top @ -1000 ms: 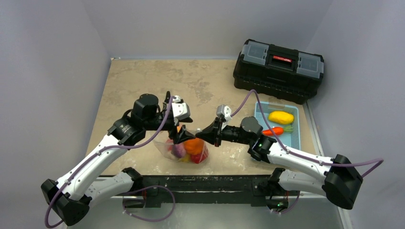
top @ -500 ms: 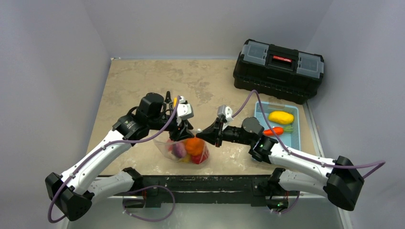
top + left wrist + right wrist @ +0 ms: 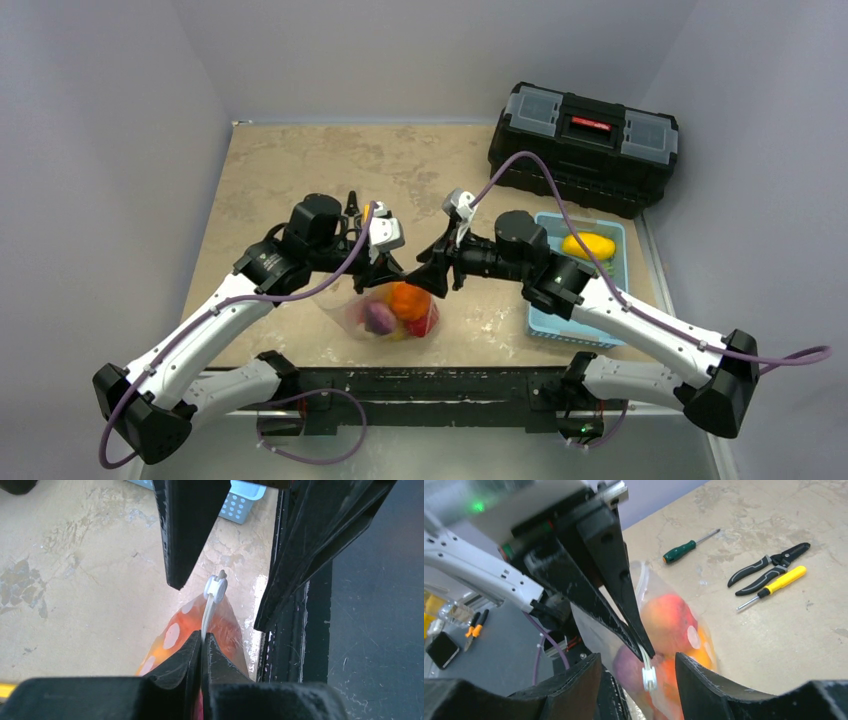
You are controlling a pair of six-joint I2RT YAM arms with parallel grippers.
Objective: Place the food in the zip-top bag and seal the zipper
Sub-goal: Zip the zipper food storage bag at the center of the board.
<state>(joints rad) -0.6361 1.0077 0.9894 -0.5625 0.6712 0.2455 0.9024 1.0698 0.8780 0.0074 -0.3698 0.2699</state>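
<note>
Pinching the zipper (image 3: pixel 206 617) along the top edge of the zip-top bag (image 3: pixel 340 312), the left gripper (image 3: pixel 202 637) is clamped tight on that strip. The right gripper (image 3: pixel 638 660) is spread wide, one finger on each side of the little white slider (image 3: pixel 215 586), not touching it as far as I can see. The orange, purple and red food (image 3: pixel 403 300) sits inside the bag. The blue tray (image 3: pixel 555 325) is off to the bag's right on the worktop (image 3: pixel 300 170), with a yellow piece (image 3: pixel 588 245) in it.
</note>
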